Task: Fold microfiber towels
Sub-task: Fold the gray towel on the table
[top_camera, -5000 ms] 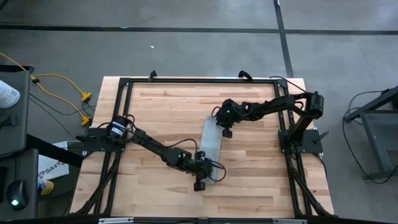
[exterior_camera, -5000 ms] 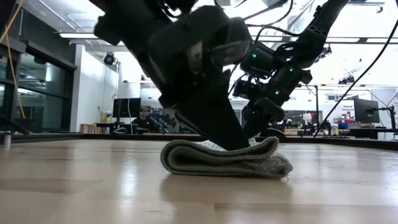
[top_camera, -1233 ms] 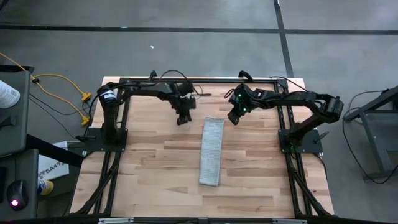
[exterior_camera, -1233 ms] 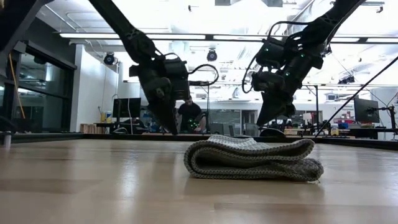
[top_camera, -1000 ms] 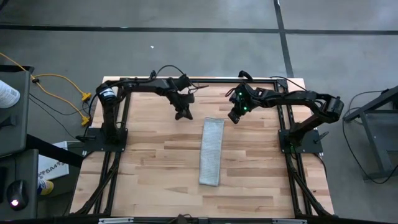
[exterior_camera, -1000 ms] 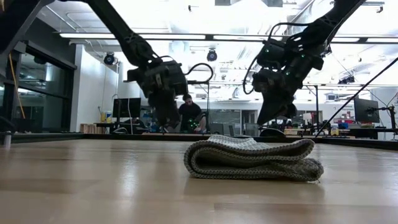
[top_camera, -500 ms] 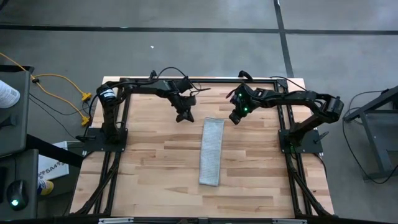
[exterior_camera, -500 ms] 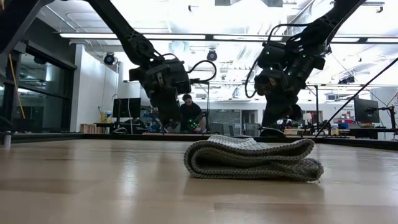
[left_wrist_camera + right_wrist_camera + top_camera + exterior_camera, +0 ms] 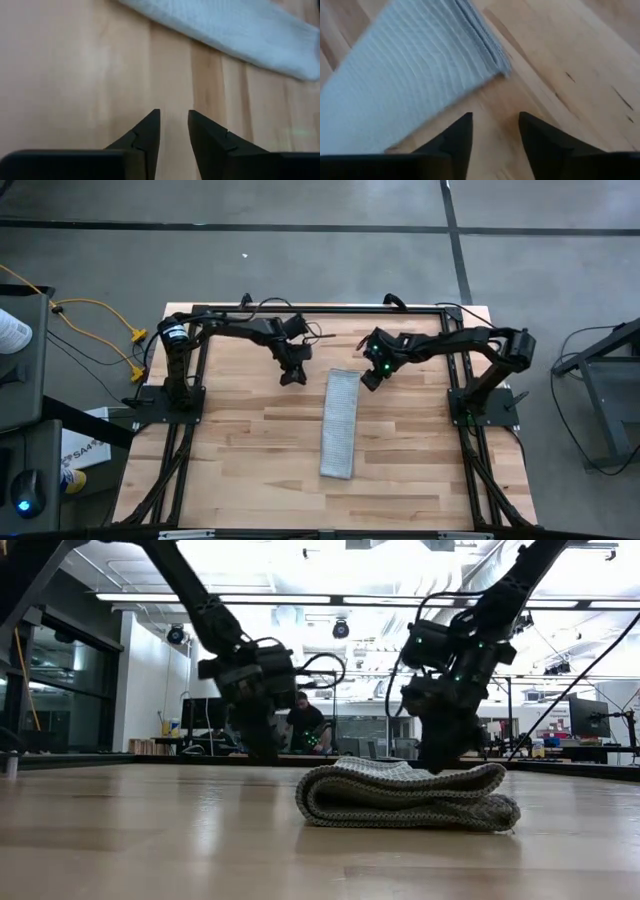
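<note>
While the folded light grey microfiber towel (image 9: pixel 340 423) lies mid-frame on bare wooden tabletop (image 9: pixel 240 460), left gripper (image 9: pixel 291 377) and right gripper (image 9: pixel 367 381), fingers parted, flank its upper edge.

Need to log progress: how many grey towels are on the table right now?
1. The light grey microfiber towel, folded into a narrow strip, lies mid-table between the two arms. No other towel shows in any view.
</note>
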Robot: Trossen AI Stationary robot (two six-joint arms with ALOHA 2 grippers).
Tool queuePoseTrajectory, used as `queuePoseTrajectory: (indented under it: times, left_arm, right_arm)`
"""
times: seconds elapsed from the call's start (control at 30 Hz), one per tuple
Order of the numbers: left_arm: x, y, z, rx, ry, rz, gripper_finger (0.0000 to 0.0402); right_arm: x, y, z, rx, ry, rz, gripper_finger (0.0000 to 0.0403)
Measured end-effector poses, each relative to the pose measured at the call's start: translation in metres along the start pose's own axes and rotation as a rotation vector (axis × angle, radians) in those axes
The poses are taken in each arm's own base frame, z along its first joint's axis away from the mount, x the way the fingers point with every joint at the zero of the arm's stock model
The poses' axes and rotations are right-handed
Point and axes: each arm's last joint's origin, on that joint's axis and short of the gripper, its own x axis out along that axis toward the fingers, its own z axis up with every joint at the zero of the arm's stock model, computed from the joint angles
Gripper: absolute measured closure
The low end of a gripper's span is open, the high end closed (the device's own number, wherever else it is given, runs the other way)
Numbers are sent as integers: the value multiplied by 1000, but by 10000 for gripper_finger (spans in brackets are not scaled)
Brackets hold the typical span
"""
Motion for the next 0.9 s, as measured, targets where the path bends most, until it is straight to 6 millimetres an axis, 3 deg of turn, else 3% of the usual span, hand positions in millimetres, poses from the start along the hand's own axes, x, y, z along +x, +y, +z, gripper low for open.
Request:
queuePoseTrajectory:
  times: [0.17, 0.3, 0.67, 0.9]
  left_arm:
    - [6, 2, -9, 12, -83, -103, 320]
    - [6, 3, -5, 32, -129, -105, 325]
    - [2, 4, 10, 61, -202, -82, 325]
    - [2, 4, 10, 38, -203, -84, 325]
  right_arm:
    - [5, 2, 10, 9, -88, 55, 214]
    - [4, 0, 16, 29, -126, 90, 198]
    - [2, -6, 17, 84, -120, 84, 194]
    - [19, -11, 17, 102, -73, 127, 194]
